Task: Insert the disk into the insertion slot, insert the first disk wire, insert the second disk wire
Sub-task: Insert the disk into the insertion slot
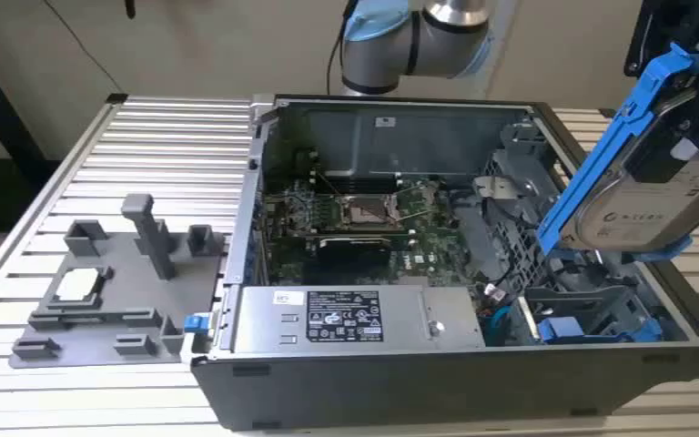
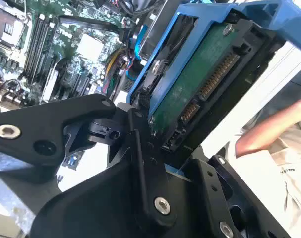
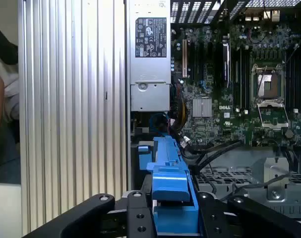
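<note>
gripper [image 3: 173, 214] clamped on disk [image 1: 636, 202] | disk tilted, in the air above computer case [image 1: 447, 382] edge at the exterior view's right | slot [image 1: 582, 311] in the case corner below, apart from the disk

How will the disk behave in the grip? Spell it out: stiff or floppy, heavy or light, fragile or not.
Likely stiff: the disk looks flat though held tilted above the case. Probably dense for its size, judging by its metal body. Possibly fragile underneath, where a bare circuit board and connector are exposed. The blue carrier, clamped in the hand, may flex slightly.
</note>
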Motion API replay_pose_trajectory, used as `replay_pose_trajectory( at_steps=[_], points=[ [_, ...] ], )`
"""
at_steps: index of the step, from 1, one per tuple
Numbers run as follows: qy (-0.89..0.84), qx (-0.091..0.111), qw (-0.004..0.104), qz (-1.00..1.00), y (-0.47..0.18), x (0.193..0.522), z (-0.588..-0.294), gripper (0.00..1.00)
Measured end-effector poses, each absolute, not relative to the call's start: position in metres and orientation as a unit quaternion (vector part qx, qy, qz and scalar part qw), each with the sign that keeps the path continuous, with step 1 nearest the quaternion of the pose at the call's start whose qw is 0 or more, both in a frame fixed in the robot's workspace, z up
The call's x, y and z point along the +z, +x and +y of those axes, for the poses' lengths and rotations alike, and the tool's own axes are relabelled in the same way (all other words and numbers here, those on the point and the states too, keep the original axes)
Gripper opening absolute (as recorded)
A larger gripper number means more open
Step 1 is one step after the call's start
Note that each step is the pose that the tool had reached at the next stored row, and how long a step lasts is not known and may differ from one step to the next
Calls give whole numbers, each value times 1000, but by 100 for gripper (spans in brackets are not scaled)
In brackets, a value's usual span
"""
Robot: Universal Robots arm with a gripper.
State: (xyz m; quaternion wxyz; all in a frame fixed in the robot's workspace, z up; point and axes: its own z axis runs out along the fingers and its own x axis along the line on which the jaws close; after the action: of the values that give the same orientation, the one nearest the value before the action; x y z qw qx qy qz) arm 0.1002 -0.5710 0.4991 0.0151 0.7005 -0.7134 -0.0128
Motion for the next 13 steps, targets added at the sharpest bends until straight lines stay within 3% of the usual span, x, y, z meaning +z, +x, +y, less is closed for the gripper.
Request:
replay_pose_trajectory(
  at_steps=[13],
  points=[
    [701,-11,13,-713,100,495,-571,33]
  ],
)
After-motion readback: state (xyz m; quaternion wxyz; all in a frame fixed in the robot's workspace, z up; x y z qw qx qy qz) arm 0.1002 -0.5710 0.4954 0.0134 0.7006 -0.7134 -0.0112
